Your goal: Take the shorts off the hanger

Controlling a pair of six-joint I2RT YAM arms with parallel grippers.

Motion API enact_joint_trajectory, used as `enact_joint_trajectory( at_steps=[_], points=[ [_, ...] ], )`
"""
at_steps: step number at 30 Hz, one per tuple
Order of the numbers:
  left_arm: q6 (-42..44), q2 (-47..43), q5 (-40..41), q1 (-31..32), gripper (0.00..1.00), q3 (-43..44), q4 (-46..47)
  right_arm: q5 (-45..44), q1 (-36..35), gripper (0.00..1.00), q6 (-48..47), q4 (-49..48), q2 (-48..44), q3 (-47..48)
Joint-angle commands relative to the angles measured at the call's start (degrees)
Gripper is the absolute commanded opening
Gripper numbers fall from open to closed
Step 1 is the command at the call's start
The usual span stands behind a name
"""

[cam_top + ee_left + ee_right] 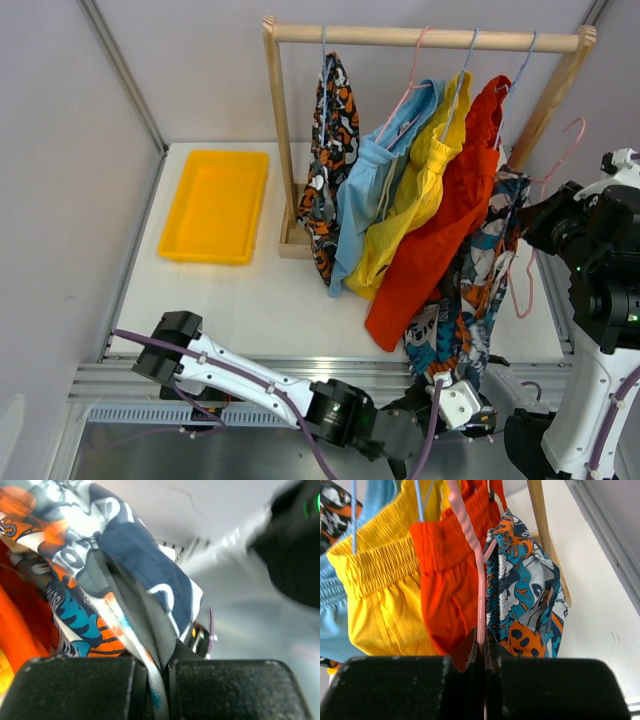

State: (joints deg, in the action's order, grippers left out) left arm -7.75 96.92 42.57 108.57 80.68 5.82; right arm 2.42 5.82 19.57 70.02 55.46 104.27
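My left claw [159, 680] is clamped on the hem of the dark blue cartoon shorts [465, 300]. My right claw [481, 655] is pinched tight on the pink hanger [470, 535] at their waistband. The shorts hang beside the red-orange pair [440, 240], by the right end of the wooden rack [420, 37], above the worktop [230, 300].
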Motion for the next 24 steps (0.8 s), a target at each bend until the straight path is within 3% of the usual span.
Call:
enact_joint_trajectory(
  at_steps=[1,9,16,20,24],
  points=[
    [-5.51,0.45,-0.55,4.09,0.0,-1.85,-0.82,-4.08,0.06,0.0,-1.03,-7.79,0.96,3.13],
    [-6.66,6.25,1.03,2.44,0.0,3.59,-3.96,-1.64,0.06,0.0,1.42,-3.14,-0.78,5.33],
    [-4.91,7.58,-1.52,-11.6,0.0,11.67,-9.6,9.44,0.15,0.0,4.78,5.45,-7.03,3.04],
    [-6.84,10.03,-4.42,-19.53,0.0,20.98,-17.75,9.19,0.15,0.0,2.67,11.97,-6.95,7.6],
    [-8.33,10.48,-7.32,-24.11,0.0,23.11,-20.67,8.05,-1.08,0.0,3.63,14.36,-5.72,13.14]
  ],
)
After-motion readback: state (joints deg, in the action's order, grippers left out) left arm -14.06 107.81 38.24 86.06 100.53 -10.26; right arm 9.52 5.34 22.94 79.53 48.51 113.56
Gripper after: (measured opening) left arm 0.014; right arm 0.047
